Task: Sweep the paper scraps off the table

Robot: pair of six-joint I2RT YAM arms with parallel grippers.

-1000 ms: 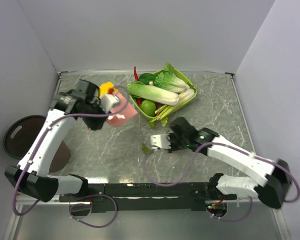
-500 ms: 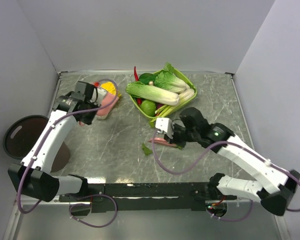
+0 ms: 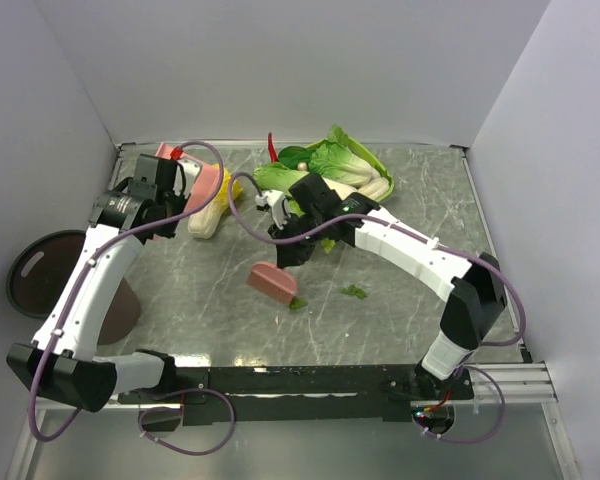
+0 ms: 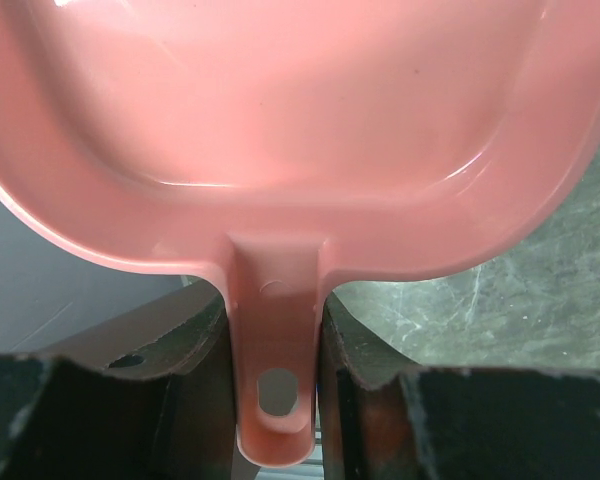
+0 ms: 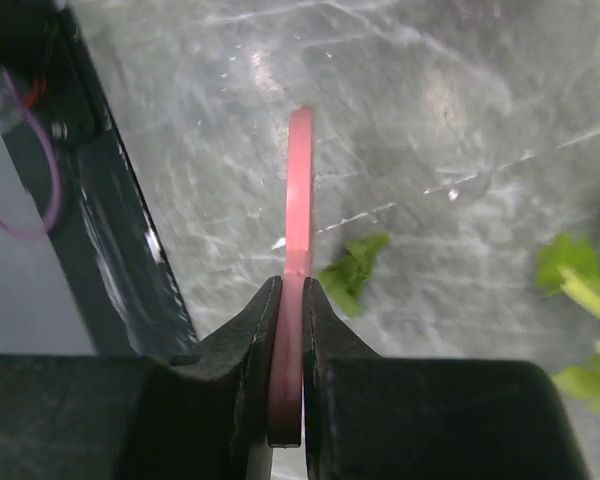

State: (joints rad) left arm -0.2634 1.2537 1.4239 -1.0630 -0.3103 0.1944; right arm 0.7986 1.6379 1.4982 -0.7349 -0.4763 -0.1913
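My left gripper [image 3: 173, 183] is shut on the handle of the pink dustpan [image 3: 204, 184], held tilted above the back left of the table [image 3: 220, 325]. In the left wrist view the handle [image 4: 275, 330] sits clamped in my left gripper [image 4: 275, 385], and the pan [image 4: 280, 120] fills the top. My right gripper [image 3: 288, 255] is shut on a flat pink sweeper [image 3: 273, 281] at the table's middle. It shows edge-on [image 5: 300, 190] in my right gripper [image 5: 290, 400]. One paper scrap [image 3: 296, 302] lies beside the sweeper [image 5: 354, 272]. Another scrap [image 3: 354, 292] lies further right.
A yellow-and-white cabbage [image 3: 210, 215] lies under the dustpan. A green tray [image 3: 378, 200] of whole greens stands at the back centre. A round dark brown bin [image 3: 50, 270] sits off the table's left edge. Grey walls close in the back and sides.
My right gripper has swung left with the pink sweeper, to the table's middle. My left gripper has drawn the dustpan further to the back left.
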